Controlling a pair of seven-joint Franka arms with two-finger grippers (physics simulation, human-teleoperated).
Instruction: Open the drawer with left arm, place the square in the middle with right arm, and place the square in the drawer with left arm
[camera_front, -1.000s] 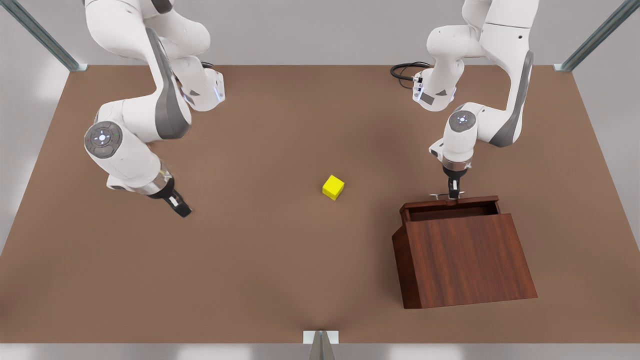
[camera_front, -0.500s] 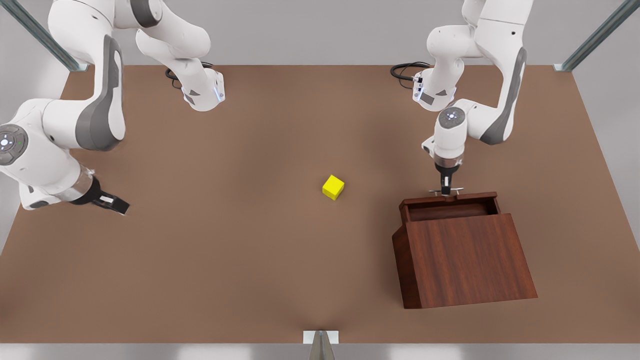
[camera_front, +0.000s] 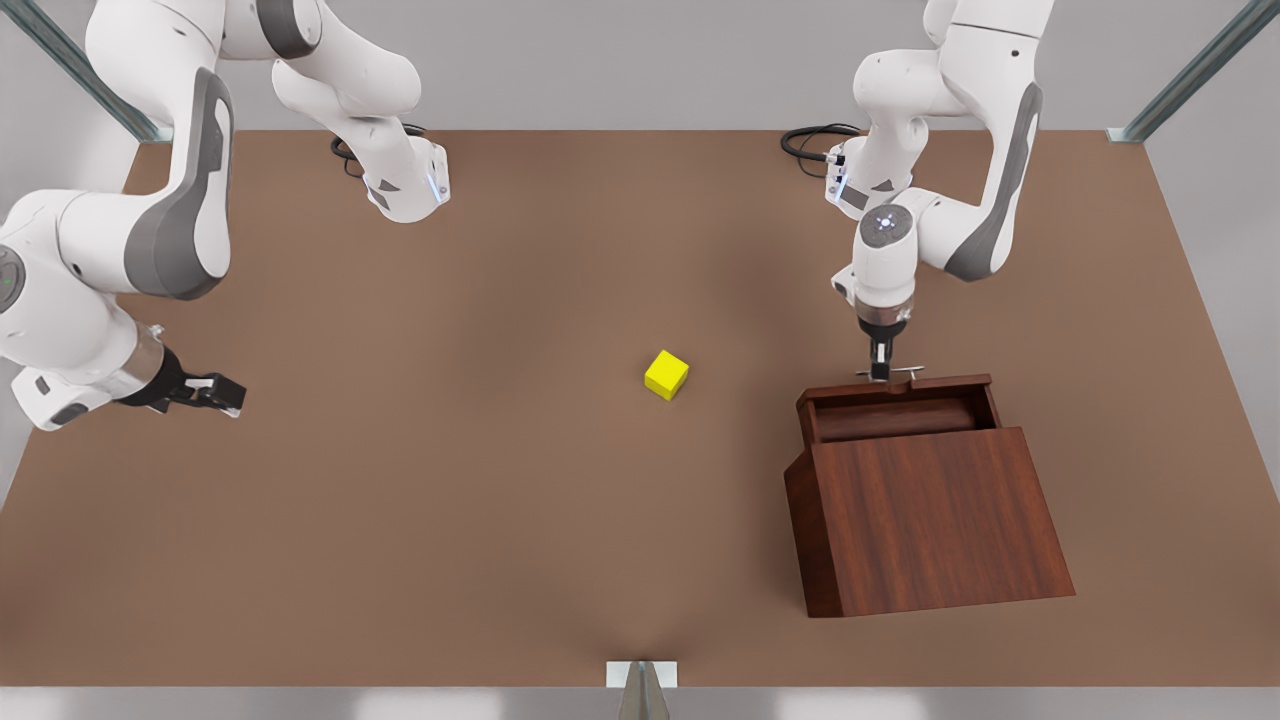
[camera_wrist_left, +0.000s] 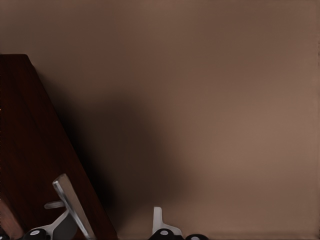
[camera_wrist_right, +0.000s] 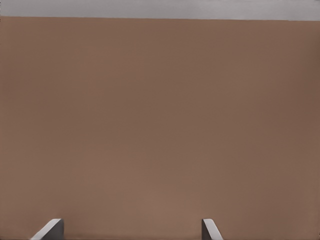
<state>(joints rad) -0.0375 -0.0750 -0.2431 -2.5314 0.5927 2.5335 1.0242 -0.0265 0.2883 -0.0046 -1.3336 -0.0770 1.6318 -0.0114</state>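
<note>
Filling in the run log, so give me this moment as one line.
left gripper: at drawer handle | drawer: part open | square: on table, mid | right gripper: open, waiting, front view's left

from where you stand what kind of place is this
Most likely a simulated robot test bench, not a home or shop: a plain brown tabletop framed by metal struts, two white arms mounted at its far edge, and just a yellow square and a slanted wooden box as props.

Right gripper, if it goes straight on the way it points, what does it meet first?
Probably the tabletop: the right gripper angles slightly down across it, and its wrist view shows brown surface ahead. Depth is unclear, so this is a guess.
</note>
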